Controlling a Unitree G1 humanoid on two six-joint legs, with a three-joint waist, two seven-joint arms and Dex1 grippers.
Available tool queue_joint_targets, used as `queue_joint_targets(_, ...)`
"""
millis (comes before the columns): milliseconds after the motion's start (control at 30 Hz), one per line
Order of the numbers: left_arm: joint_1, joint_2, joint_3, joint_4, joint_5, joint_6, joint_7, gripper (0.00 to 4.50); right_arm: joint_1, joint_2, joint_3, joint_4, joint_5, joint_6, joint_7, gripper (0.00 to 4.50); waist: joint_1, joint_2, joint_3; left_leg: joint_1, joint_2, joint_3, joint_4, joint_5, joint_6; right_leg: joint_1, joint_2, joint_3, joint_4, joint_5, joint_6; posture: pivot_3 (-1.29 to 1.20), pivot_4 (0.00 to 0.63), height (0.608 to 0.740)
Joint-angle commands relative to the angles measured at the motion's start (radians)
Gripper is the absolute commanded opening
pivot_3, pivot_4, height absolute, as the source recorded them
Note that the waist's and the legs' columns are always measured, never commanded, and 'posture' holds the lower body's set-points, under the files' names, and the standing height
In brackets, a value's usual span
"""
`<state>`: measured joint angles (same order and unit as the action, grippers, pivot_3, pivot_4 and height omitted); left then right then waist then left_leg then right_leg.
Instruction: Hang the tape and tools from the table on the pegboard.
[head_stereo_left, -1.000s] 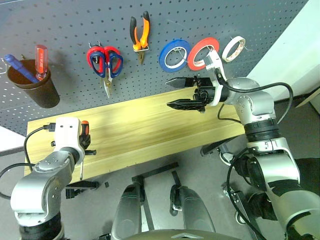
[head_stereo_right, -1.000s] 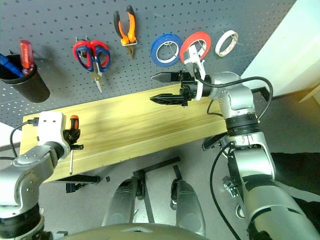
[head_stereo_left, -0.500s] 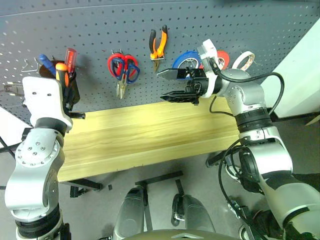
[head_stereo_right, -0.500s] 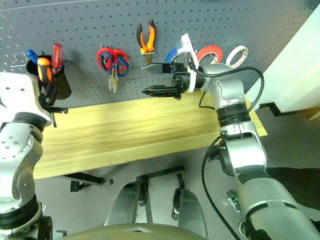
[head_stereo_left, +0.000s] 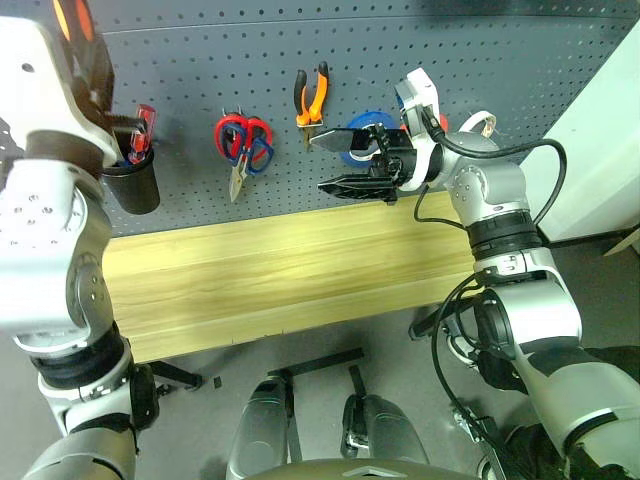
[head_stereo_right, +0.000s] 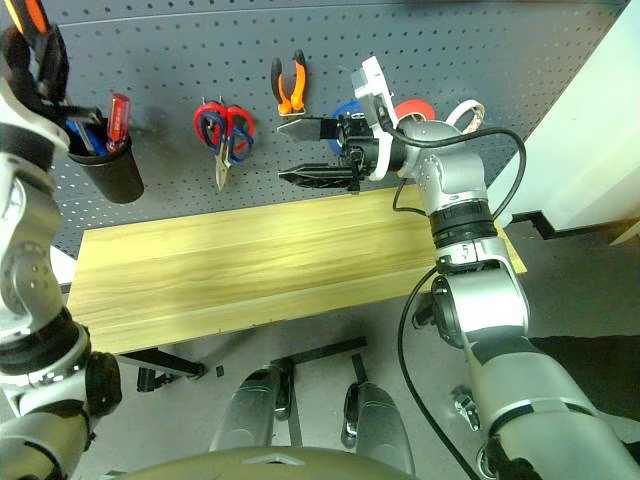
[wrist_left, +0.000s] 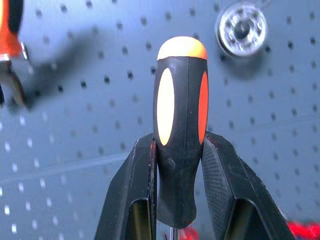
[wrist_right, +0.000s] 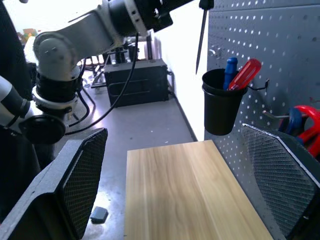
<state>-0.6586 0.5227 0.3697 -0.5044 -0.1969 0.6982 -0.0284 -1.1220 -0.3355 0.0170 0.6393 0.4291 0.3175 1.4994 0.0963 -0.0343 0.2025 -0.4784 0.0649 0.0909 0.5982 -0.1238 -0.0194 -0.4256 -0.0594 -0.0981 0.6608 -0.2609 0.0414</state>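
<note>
While my left gripper (wrist_left: 177, 165), clamped on the screwdriver (wrist_left: 180, 125), has risen from the table (head_stereo_left: 300, 270) above the cup (head_stereo_left: 130, 185) | right gripper (head_stereo_left: 335, 165) wide, empty, near pegboard (head_stereo_left: 220, 60).

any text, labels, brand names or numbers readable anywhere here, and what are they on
None: no readable word, number or sign in any view.
The orange-and-black-handled screwdriver shows no brand mark on its handle.
The dark grey perforated pegboard carries no labels.
The black cup is unmarked.
The blue tape roll, red-orange tape roll and white tape ring show no legible print.
</note>
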Motion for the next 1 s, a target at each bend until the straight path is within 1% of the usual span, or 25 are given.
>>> queue_joint_targets(33, -0.033, 0.033, 0.016, 0.121, 0.021, -0.183, -0.049, 0.92, -0.022, 0.001, -0.035, -0.019, 0.021, -0.014, -0.014, 4.5, 0.0, 0.0, 0.0, 0.0, 0.001, 0.0, 0.0, 0.0, -0.001, 0.0, 0.001, 0.0, 0.0, 0.001, -0.001, 0.22, 0.06, 0.74)
queue_joint_targets(100, -0.043, 0.03, 0.01, 0.185, 0.014, -0.252, -0.069, 0.92, -0.015, 0.001, -0.037, -0.025, 0.021, -0.014, -0.021, 4.5, -0.001, 0.001, -0.002, 0.0, 0.002, 0.0, 0.0, 0.001, -0.001, -0.001, 0.002, 0.0, 0.0, 0.001, -0.002, 0.21, 0.06, 0.74)
queue_joint_targets(267, -0.051, 0.046, -0.01, 0.383, 0.058, -0.418, -0.089, 0.92, 0.01, -0.011, -0.041, -0.058, 0.021, -0.008, -0.043, 4.5, -0.001, 0.0, -0.004, 0.0, 0.002, 0.001, 0.0, 0.002, -0.001, -0.001, 0.002, 0.0, 0.0, 0.002, -0.002, 0.19, 0.062, 0.74)
queue_joint_targets(400, -0.038, 0.046, 0.02, 0.505, 0.064, -0.472, -0.067, 0.92, 0.033, -0.031, -0.037, -0.085, 0.013, -0.009, -0.059, 4.5, -0.004, 0.0, -0.004, 0.0, 0.002, 0.001, 0.001, 0.002, -0.001, -0.001, 0.002, 0.001, 0.0, 0.002, -0.002, 0.16, 0.066, 0.74)
queue_joint_targets(533, 0.006, 0.045, 0.01, 0.521, 0.084, -0.472, -0.055, 0.92, 0.048, -0.047, -0.037, -0.104, 0.014, -0.006, -0.069, 4.5, -0.007, 0.0, -0.004, 0.0, 0.002, 0.001, 0.002, 0.002, -0.001, -0.001, 0.002, 0.001, 0.001, 0.002, -0.002, 0.15, 0.064, 0.74)
queue_joint_targets(600, 0.034, 0.031, 0.006, 0.508, 0.076, -0.448, -0.057, 1.63, 0.051, -0.051, -0.036, -0.107, 0.014, -0.009, -0.074, 4.5, -0.007, 0.0, -0.004, 0.0, 0.002, 0.002, 0.002, 0.002, -0.001, -0.001, 0.002, 0.002, 0.001, 0.002, -0.002, 0.15, 0.063, 0.74)
queue_joint_targets(633, 0.044, 0.026, 0.008, 0.501, 0.066, -0.442, -0.062, 1.87, 0.052, -0.052, -0.035, -0.108, 0.013, -0.011, -0.077, 4.5, -0.007, 0.0, -0.004, 0.0, 0.002, 0.002, 0.002, 0.002, 0.0, -0.001, 0.002, 0.002, 0.001, 0.002, -0.002, 0.15, 0.063, 0.74)
queue_joint_targets(733, 0.059, 0.022, 0.018, 0.464, 0.051, -0.425, -0.058, 2.81, 0.051, -0.053, -0.03, -0.108, 0.01, -0.015, -0.081, 4.5, -0.007, 0.0, -0.004, 0.0, 0.003, 0.002, 0.003, 0.002, 0.0, -0.001, 0.002, 0.002, 0.003, 0.002, -0.002, 0.16, 0.062, 0.74)
queue_joint_targets(767, 0.061, 0.024, 0.023, 0.451, 0.05, -0.416, -0.052, 3.22, 0.051, -0.054, -0.029, -0.107, 0.01, -0.015, -0.081, 4.5, -0.007, 0.0, -0.004, 0.0, 0.003, 0.002, 0.004, 0.002, 0.0, -0.001, 0.002, 0.002, 0.003, 0.002, -0.002, 0.16, 0.062, 0.74)
queue_joint_targets(800, 0.066, 0.028, 0.029, 0.435, 0.048, -0.403, -0.048, 3.51, 0.05, -0.054, -0.028, -0.107, 0.009, -0.015, -0.081, 4.5, -0.007, 0.0, -0.004, 0.0, 0.003, 0.002, 0.005, 0.002, 0.0, -0.001, 0.002, 0.002, 0.004, 0.003, -0.002, 0.16, 0.062, 0.74)
queue_joint_targets(867, 0.074, 0.033, 0.046, 0.392, 0.04, -0.381, -0.041, 4.24, 0.049, -0.056, -0.028, -0.105, 0.008, -0.013, -0.08, 4.5, -0.008, 0.001, -0.004, -0.001, 0.004, 0.002, 0.007, 0.002, 0.0, -0.001, 0.003, 0.002, 0.004, 0.004, -0.001, 0.17, 0.064, 0.74)
queue_joint_targets(900, 0.078, 0.03, 0.059, 0.364, 0.017, -0.366, -0.048, 4.49, 0.049, -0.058, -0.028, -0.106, 0.008, -0.011, -0.08, 4.5, -0.008, 0.001, -0.004, -0.001, 0.004, 0.002, 0.007, 0.002, 0.0, -0.001, 0.003, 0.002, 0.004, 0.005, -0.001, 0.17, 0.064, 0.74)
queue_joint_targets(1000, 0.104, 0.028, 0.089, 0.284, -0.074, -0.327, -0.105, 4.49, 0.055, -0.065, -0.031, -0.115, 0.013, 0.004, -0.08, 4.5, -0.007, 0.001, -0.005, -0.001, 0.004, 0.003, 0.008, 0.002, 0.0, -0.001, 0.002, 0.003, 0.003, 0.007, -0.001, 0.17, 0.068, 0.74)
